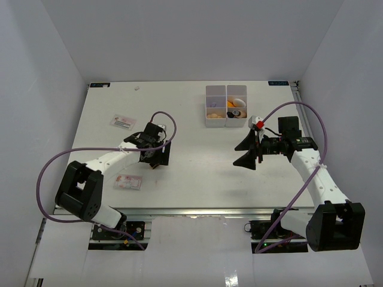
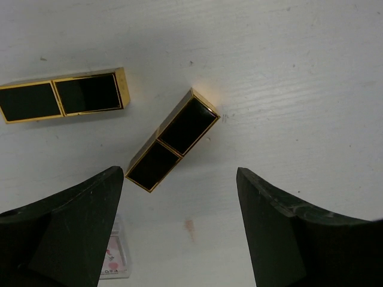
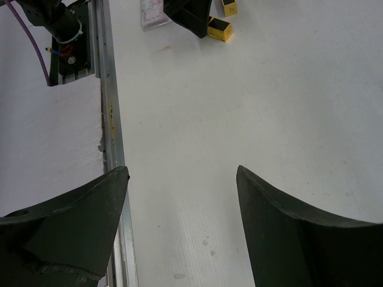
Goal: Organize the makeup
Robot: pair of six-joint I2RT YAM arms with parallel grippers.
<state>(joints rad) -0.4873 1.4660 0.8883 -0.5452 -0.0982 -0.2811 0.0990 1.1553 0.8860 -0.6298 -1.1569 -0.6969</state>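
Two black-and-gold lipstick tubes lie on the table in the left wrist view, one slanted [image 2: 173, 140] and one at the far left [image 2: 60, 95]. My left gripper [image 2: 179, 176] is open and empty just above the slanted tube; in the top view it [image 1: 157, 153] hides both tubes but for one end. My right gripper [image 1: 247, 150] is open and empty over bare table [image 3: 181, 173]. Tan sponges [image 1: 213, 111] and orange-and-white pieces [image 1: 236, 106] lie in the white compartment box [image 1: 225, 89]. A small white part with a red top [image 1: 257, 123] is on the right gripper. Purple cable loops show.
Two flat clear packets lie at the left, one far [image 1: 122, 121] and one near [image 1: 128, 182]; the near one shows by my left finger [image 2: 114, 260]. The table's metal front rail [image 3: 111, 119] runs beside my right gripper. Purple cables arc over both arms.
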